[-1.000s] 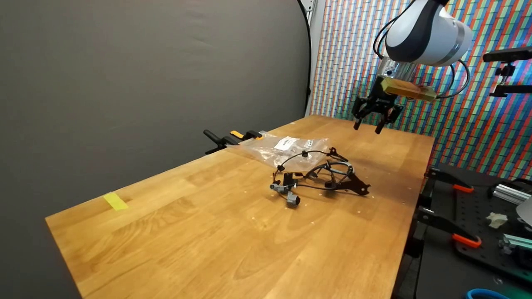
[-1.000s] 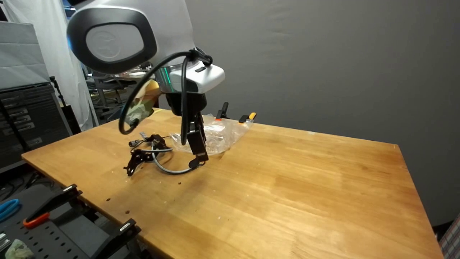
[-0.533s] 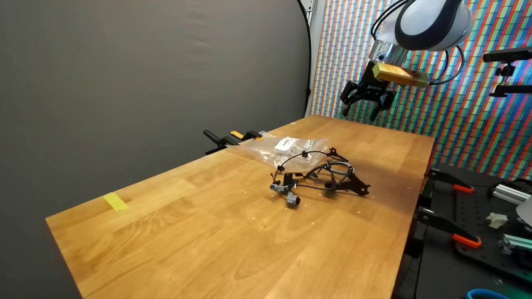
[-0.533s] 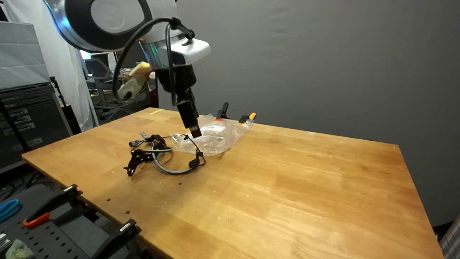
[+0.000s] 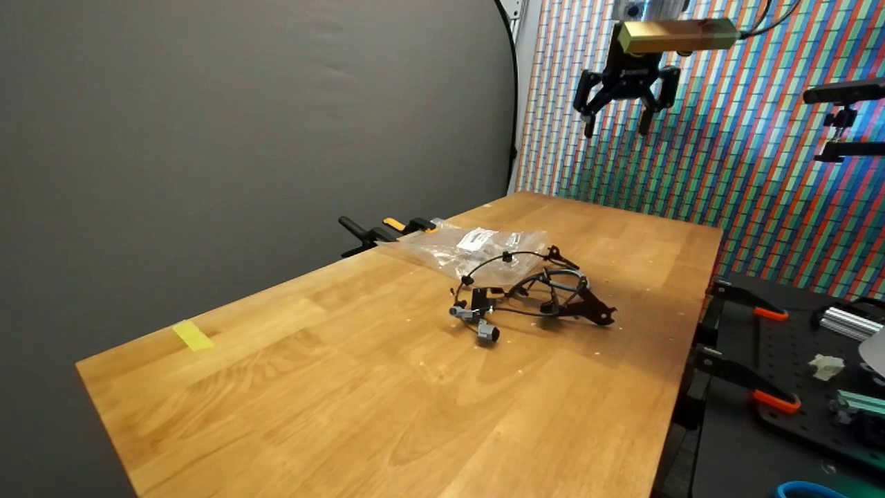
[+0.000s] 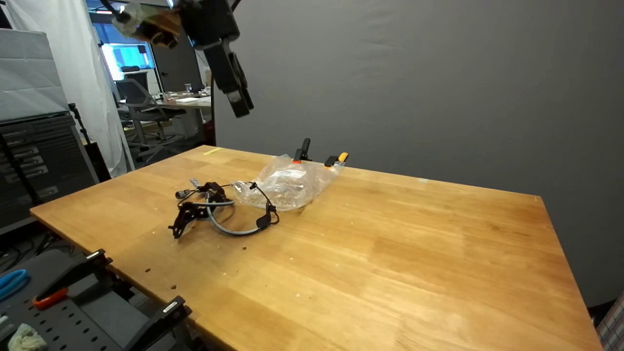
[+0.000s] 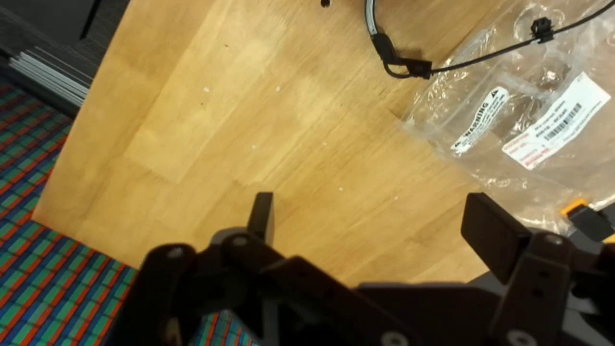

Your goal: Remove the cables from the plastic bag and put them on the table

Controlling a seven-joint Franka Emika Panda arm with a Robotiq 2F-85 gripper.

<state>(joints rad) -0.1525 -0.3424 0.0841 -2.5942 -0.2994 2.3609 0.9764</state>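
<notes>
The cables [image 5: 550,307], a black and grey loom with brackets and grey connectors, lie on the wooden table [image 5: 346,387]. They also show in an exterior view [image 6: 214,192], and one end shows in the wrist view [image 7: 418,68]. The clear plastic bag [image 5: 449,257] lies flat beside them at the table's back edge, with white labels; one thin cable runs over its edge in the wrist view [image 7: 528,115]. I see no cables inside it. My gripper [image 5: 617,131] is open and empty, high above the table, with only wood between its fingers in the wrist view [image 7: 367,206].
Black clamps [image 6: 303,150] with orange and yellow parts stand at the back edge by the bag. Yellow tape [image 5: 193,335] marks a table corner. A black side bench with red-tipped clamps [image 5: 774,398] adjoins the table. A camera mount [image 5: 843,93] stands beyond it.
My gripper has risen well away from the table, from near the cable end to high above it, staying open. The cables and the bag have not moved.
</notes>
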